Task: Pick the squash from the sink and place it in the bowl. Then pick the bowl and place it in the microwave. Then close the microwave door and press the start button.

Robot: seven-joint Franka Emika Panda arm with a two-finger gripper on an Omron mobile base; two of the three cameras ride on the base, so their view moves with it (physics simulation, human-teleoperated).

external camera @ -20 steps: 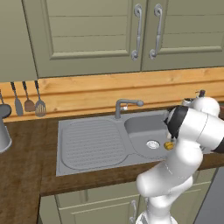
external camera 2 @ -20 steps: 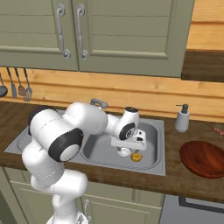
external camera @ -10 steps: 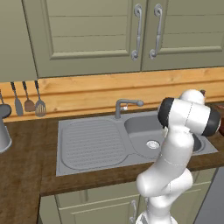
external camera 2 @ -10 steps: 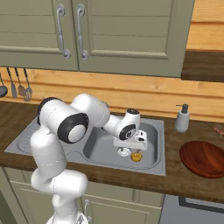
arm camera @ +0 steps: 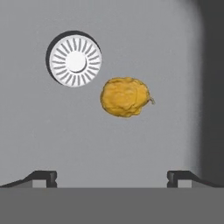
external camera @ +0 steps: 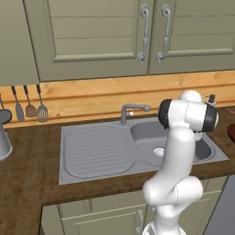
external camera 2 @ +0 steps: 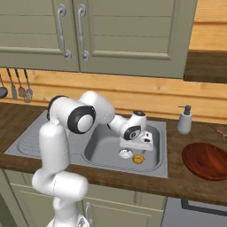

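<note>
Claw hangs over the sink basin, pointing down, jaws spread wide with nothing between them; in the hand view both finger tips sit far apart at the bottom, clear of everything. Squash lies on the basin floor just beside the drain ring, not touching it, and centred between the two tips but apart from them. From the right base view the squash is directly under the claw, on the side of the drain away from the ribbed draining board. Faucet stands at the back edge of the sink, spout over the basin. Arm blocks most of the basin in the left base view; the drain shows beside it. Bowl, reddish-brown, sits on the wooden tabletop past the sink's far end from the draining board, well apart from the squash. Soap dispenser stands behind the sink corner nearest the bowl. Utensils hang on the wall beyond the draining-board end of the sink. Green cabinet doors above the sink are shut.
</note>
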